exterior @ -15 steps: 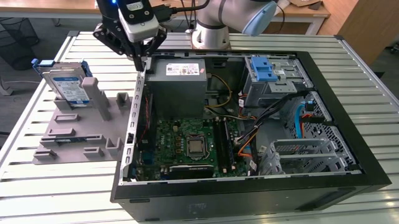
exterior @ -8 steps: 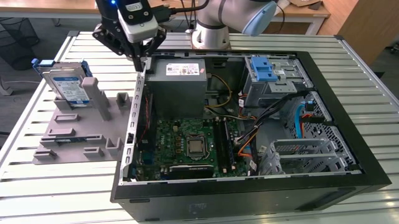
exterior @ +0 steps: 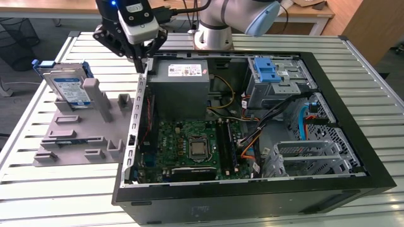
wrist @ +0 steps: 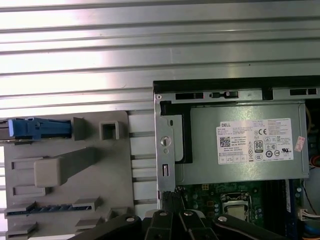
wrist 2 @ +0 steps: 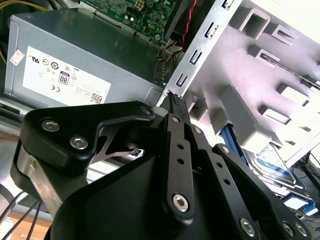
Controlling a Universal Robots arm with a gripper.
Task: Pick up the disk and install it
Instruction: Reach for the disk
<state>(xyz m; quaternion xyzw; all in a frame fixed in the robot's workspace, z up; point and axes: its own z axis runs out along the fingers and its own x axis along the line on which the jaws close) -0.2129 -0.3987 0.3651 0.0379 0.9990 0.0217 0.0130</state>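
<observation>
Ribbed metal slats form the table [exterior: 57,189], pale and shiny, and on it lies an open black computer case [exterior: 252,203]. Beside the case, toward the exterior view's left, lies a matte grey plastic plate [exterior: 69,142] with moulded blocks and slots. The disk [exterior: 69,87] stands upright on edge at the far end of that plate, a flat silver rectangle with a white-and-blue label in a blue plastic frame. A grey post partly hides its lower half, and its print is too small to read.

The black gripper [exterior: 140,70] hangs above the case wall nearest the plate, well apart from the disk. Its fingers are pressed together with nothing between them. In the second wrist view the gripper [wrist 2: 172,97] covers much of the scene, and only a strip of the disk [wrist 2: 272,167] shows.

Inside the case sit a grey metal power supply box [exterior: 180,90] with a white sticker, a green circuit board [exterior: 196,146] and a blue latch [exterior: 268,71].
</observation>
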